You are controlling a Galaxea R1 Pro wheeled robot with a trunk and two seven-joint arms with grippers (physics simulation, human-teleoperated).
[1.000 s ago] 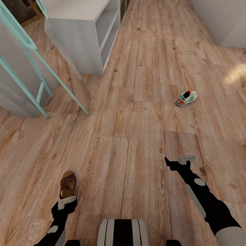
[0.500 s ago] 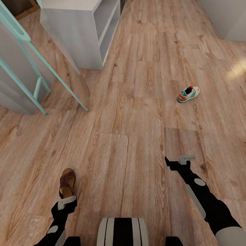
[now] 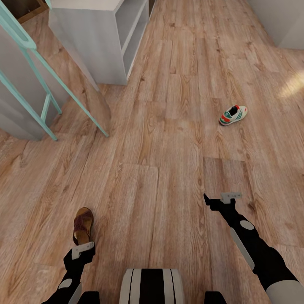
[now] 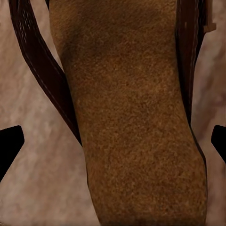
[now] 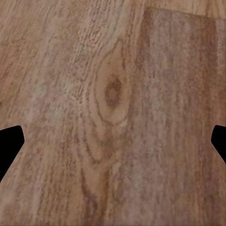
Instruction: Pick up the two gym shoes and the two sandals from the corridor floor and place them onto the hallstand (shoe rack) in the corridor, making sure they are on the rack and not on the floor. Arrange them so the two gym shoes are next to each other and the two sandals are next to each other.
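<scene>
The view has shifted a touch since a second ago, arms unmoved. The left gripper [image 3: 78, 252], fingers spread wide, hangs directly over a sandal [image 3: 82, 225] on the corridor floor [image 3: 169, 139]. Light, flexible leather likely; its firm sole edges look the surest hold. A gym shoe [image 3: 232, 115] lies well ahead of the open, empty right gripper [image 3: 224, 198].
</scene>
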